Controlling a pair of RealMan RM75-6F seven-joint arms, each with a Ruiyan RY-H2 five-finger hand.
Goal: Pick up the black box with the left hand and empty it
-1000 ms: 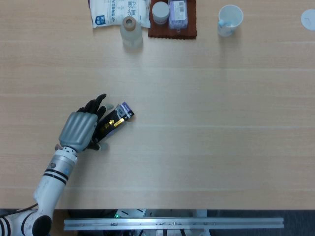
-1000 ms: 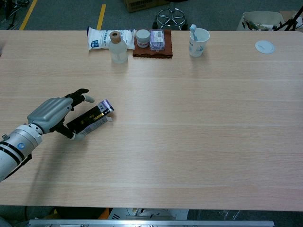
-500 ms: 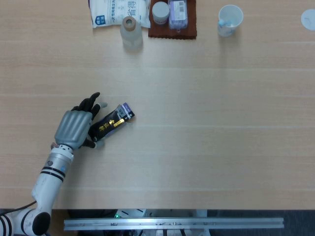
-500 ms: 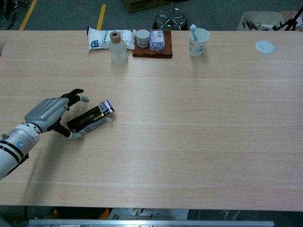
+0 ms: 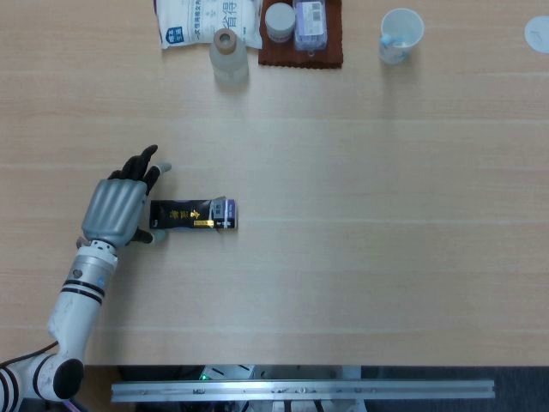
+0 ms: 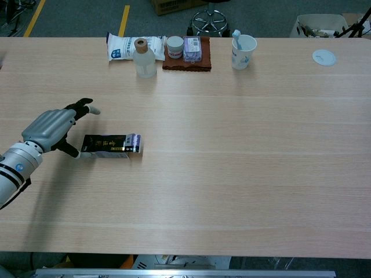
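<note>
**Black box flat on worktop, left hand beside it**

Black box (image 5: pixel 192 215) lying flat on the worktop (image 5: pixel 360 257), long side running left to right, gold lettering along the top face, purple flap at the right end. Positioned in the left part of the surface, well apart from everything at the far edge. In the chest view the same box (image 6: pixel 111 145) seen level and resting fully on the wood.

Left hand (image 5: pixel 116 210) just beside the box's left end, palm down, fingers (image 5: pixel 140 163) stretched forward and apart, pointing away past the box rather than wrapped around it. Thumb low near the box's left end; actual contact cannot be told. Nothing held. Grey back of the hand and banded wrist visible, forearm trailing toward the near left corner. Chest view (image 6: pixel 51 128) showing the same spread posture.

Right hand outside both views.

Along the far edge: white packet (image 5: pixel 206 21) with blue print, clear bottle (image 5: pixel 229 56) with a tan cap just in front of it, brown mat (image 5: pixel 302 51) carrying a small white jar (image 5: pixel 280 19) and a purple-wrapped pack (image 5: pixel 310 23). Farther right, white cup (image 5: pixel 401 34), then a pale round disc (image 6: pixel 323 57) near the far right corner.
</note>
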